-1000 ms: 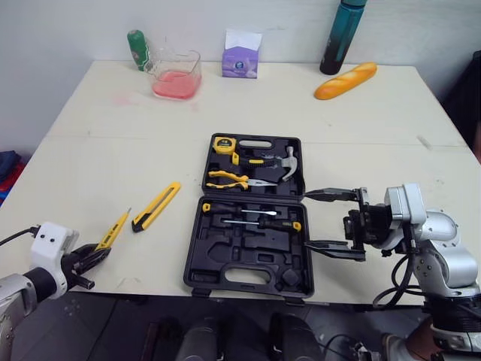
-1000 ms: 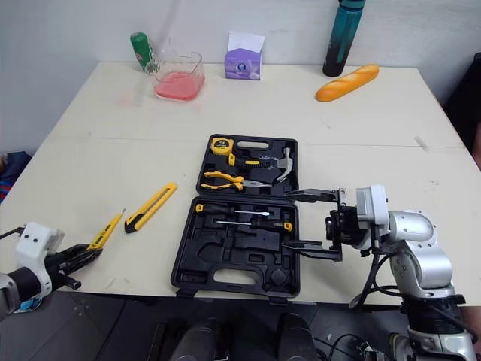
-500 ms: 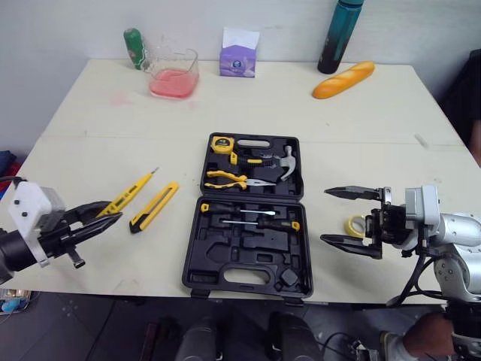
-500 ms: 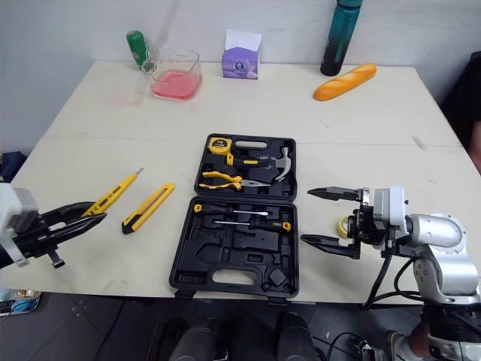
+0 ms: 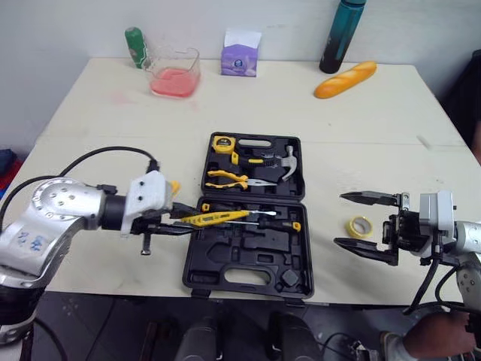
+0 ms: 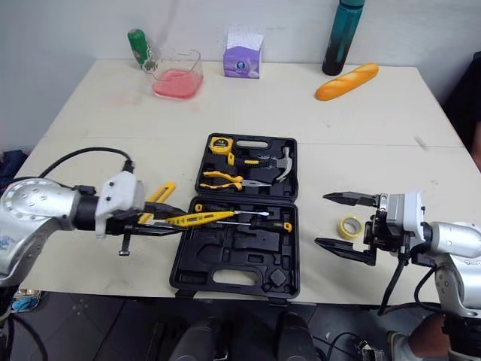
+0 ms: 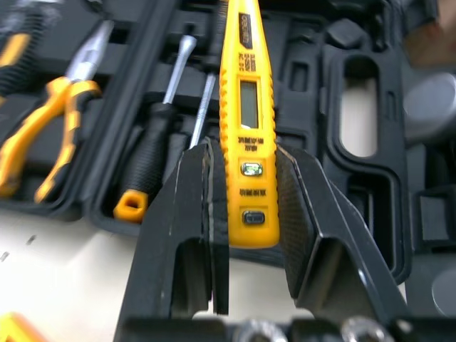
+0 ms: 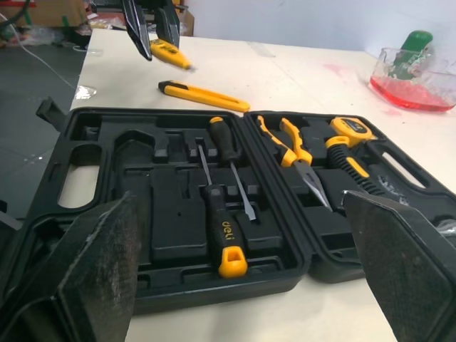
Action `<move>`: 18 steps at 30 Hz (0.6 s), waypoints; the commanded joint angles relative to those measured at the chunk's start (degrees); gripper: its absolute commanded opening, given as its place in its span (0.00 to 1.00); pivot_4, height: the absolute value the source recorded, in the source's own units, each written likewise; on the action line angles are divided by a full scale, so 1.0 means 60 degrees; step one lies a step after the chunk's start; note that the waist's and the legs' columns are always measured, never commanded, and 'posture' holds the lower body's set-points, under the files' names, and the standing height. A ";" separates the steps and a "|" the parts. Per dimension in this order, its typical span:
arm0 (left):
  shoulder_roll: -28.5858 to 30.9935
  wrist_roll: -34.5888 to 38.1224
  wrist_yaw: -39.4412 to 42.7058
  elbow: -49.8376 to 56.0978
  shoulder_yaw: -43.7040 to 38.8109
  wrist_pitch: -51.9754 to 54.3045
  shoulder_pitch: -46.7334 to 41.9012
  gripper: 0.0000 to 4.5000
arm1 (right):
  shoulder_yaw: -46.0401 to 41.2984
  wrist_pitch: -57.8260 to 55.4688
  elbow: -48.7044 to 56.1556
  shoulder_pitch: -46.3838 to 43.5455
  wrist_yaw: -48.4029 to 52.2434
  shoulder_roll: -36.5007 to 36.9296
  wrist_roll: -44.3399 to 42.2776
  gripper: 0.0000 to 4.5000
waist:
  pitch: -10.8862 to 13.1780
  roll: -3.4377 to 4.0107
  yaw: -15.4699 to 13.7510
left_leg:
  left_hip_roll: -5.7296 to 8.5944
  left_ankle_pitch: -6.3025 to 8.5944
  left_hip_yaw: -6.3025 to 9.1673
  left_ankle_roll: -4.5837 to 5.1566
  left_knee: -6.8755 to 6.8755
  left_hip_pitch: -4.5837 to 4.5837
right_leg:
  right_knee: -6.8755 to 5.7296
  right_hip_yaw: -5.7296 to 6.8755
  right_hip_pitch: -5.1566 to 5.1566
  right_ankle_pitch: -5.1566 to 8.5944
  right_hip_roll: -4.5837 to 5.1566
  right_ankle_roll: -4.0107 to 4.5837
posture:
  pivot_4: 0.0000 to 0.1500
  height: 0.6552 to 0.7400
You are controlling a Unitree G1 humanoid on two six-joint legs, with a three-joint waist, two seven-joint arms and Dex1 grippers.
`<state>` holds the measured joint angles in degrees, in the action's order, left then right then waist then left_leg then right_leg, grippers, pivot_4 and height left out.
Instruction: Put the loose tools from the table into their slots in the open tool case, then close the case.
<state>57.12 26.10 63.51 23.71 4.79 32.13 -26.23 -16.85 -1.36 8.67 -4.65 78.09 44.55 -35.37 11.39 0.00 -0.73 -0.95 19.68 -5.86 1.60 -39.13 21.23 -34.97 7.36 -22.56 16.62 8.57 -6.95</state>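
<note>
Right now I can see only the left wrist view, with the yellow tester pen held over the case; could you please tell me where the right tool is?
Observer: The right tool hovers open and empty off the right edge of the case, apart from it.
Operator: Thank you. Is anything loose lying near it?
Observer: A yellow tape roll lies on the table close to that tool.
Operator: And on the other side?
Observer: A yellow utility knife lies on the table left of the case.

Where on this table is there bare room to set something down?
Bare: the wide strip between the case and the bowl, tissue box and bread. Crowded: the front, where left tool, holding a tester, and right tool flank the case.
</note>
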 commanded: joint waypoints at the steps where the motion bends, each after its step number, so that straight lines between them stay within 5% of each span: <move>1: 0.0158 -0.0529 0.0154 -0.0038 0.0670 0.0489 -0.0491 0.12 | -0.0349 0.0179 0.0046 0.0163 0.0096 0.0118 -0.0129 1.00 | 0.0000 0.0000 -0.0032 | 0.0001 0.0000 0.0000 0.0001 0.0000 -0.0004 | -0.0001 -0.0003 0.0001 0.0000 0.0000 0.0000 | 1.00 1.00; 18: -0.0699 -0.3236 0.1027 -0.1023 0.3686 0.0886 -0.3103 0.12 | -0.0299 0.0651 -0.0145 0.0555 0.0385 0.0001 -0.0107 1.00 | 0.0007 -0.0011 -0.0116 | 0.0014 -0.0006 -0.0001 0.0005 -0.0015 0.0005 | -0.0007 0.0000 -0.0002 0.0000 -0.0008 0.0000 | 1.00 1.00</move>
<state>52.60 8.12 69.14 17.30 27.30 38.51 -43.70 -17.12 1.34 7.04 -1.59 79.89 44.48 -35.24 11.43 -0.07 -1.42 -0.86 19.63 -5.86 1.64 -39.25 21.26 -35.04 7.36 -22.57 16.62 8.53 -6.96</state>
